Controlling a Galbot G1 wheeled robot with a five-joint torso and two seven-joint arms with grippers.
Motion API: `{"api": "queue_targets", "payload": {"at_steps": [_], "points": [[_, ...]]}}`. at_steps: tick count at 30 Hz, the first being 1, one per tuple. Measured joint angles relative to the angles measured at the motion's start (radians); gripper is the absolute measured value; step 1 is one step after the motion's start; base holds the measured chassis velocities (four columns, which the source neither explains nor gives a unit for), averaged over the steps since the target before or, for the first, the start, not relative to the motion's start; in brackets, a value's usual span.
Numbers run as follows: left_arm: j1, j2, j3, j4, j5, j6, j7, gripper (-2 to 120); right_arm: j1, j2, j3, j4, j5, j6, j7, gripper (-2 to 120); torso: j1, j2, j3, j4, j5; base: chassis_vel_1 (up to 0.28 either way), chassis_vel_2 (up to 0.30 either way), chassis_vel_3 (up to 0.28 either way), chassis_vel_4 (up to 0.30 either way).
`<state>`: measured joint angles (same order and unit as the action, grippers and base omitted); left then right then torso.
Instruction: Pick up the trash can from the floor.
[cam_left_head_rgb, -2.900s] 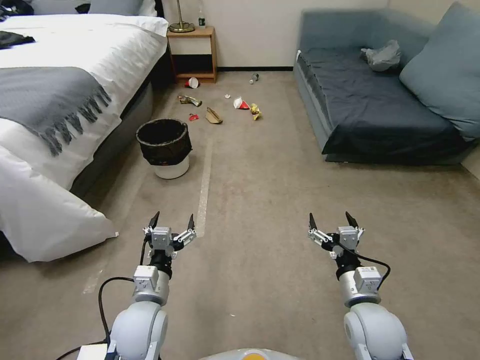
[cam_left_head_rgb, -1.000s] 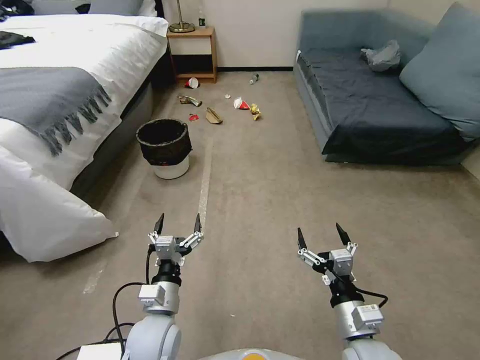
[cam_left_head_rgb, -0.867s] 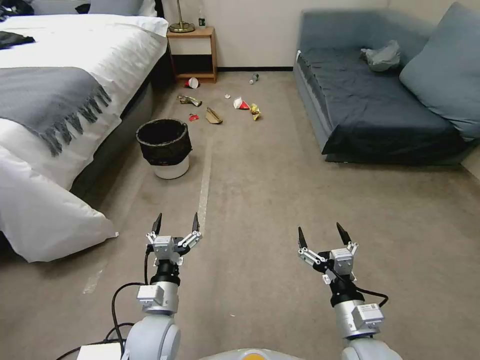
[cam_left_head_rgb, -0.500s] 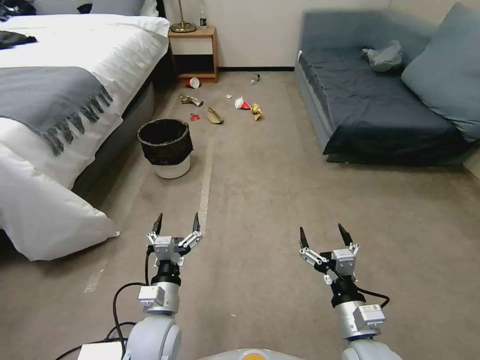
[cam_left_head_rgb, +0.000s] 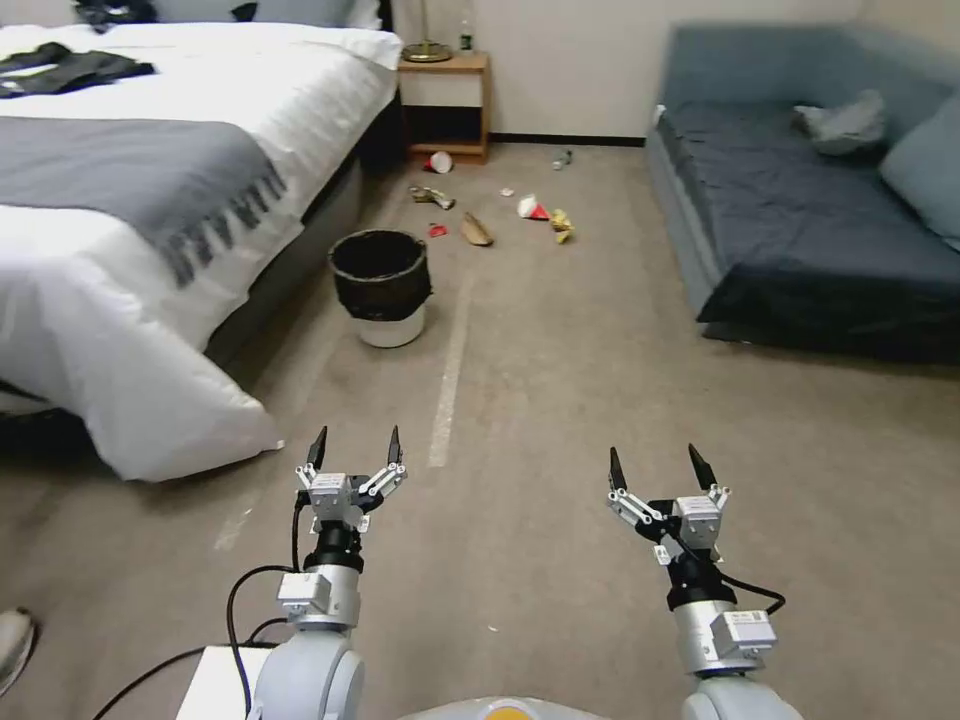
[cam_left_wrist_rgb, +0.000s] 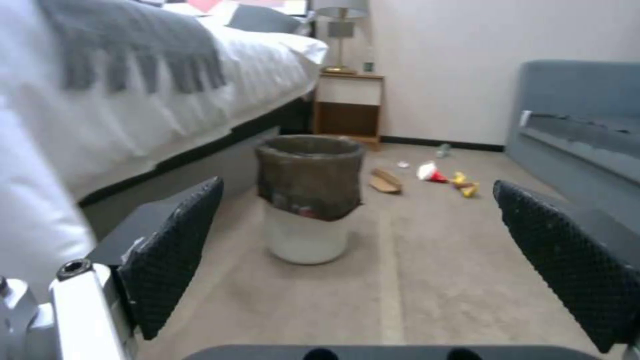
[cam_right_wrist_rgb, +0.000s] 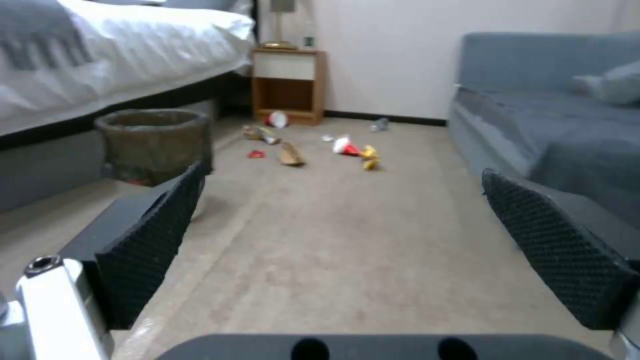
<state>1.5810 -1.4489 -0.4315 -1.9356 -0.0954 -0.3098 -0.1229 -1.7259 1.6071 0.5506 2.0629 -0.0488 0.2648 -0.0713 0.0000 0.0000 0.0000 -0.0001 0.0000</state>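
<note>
Trash can upright on the carpet, both grippers spread wide and empty.

The trash can (cam_left_head_rgb: 381, 288), white with a black liner over its upper half, stands on the floor (cam_left_head_rgb: 560, 400) just beside the bed (cam_left_head_rgb: 150, 200), left of a pale tape strip (cam_left_head_rgb: 449, 365). Scattered litter (cam_left_head_rgb: 480, 215) lies beyond it, near the wooden nightstand (cam_left_head_rgb: 445, 105). The left gripper (cam_left_head_rgb: 355, 447) and right gripper (cam_left_head_rgb: 652, 468) hover well short of the can, fingers released, grasping nothing.
</note>
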Motion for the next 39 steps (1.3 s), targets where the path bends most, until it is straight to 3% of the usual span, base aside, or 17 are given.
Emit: {"api": "queue_targets", "payload": {"at_steps": [7,39], "points": [[-0.01,-0.003,-0.001,0.025,0.004,-0.051,0.007,100,0.002,-0.001,0.004,-0.026,-0.002,0.03,-0.027,100,0.0,0.0,0.0,0.0002,0.0,0.083,0.074,0.08,0.082],[-0.019,-0.002,0.002,0.027,-0.007,-0.051,0.002,100,0.013,0.001,0.008,-0.044,0.002,0.034,-0.057,100,0.0,0.0,0.0,0.0,0.0,-0.014,0.021,0.028,-0.017]]}}
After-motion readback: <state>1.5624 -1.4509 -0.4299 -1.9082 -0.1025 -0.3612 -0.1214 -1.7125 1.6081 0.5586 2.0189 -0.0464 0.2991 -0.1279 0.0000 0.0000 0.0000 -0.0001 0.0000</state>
